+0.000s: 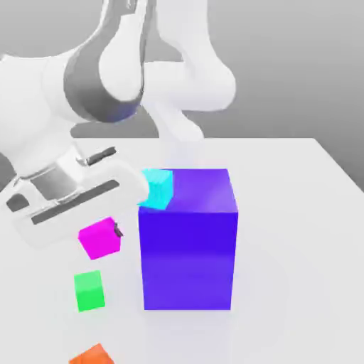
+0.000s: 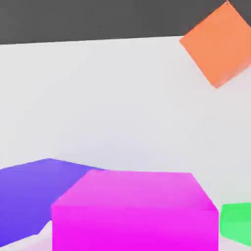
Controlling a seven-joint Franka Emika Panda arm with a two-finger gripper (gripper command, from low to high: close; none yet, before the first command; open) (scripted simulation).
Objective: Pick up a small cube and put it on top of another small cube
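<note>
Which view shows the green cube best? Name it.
The exterior view: the whole green cube sits on the table, below the magenta cube. The hand view catches just a cropped part at its edge.

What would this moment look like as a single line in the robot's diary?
stage: carrying | gripper: shut on magenta cube | cube: off the table, above green cube | stack: not yet made

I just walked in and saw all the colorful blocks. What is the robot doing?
The white robot arm's end effector is shut on the small pink cube, holding it close above the small green cube on the white table. The pink cube isn't stacked yet. A big blue block, a cyan cube and an orange cube sit nearby.
</note>
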